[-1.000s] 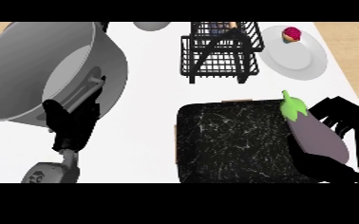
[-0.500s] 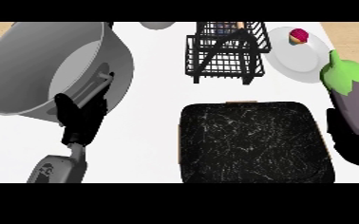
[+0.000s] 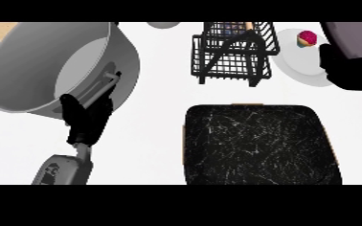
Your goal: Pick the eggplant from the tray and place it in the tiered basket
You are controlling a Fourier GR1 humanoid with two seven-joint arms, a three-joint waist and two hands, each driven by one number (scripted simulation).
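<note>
Eggplant, smooth purple (image 3: 345, 34), gripped by right hand (image 3: 341, 69) beside black wire tiered basket (image 3: 233, 52); placement remains. Left hand (image 3: 86, 119) relaxed.

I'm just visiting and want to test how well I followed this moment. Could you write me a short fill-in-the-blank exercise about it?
1. The right hand holds the ____ at the view's right edge.
2. The dark marbled tray now has ____ lying on it.
3. The black wire tiered basket stands to the ____ of the white plate.
4. The left hand shows beside the big grey ____.

Missing words: eggplant; nothing; left; pot
</note>
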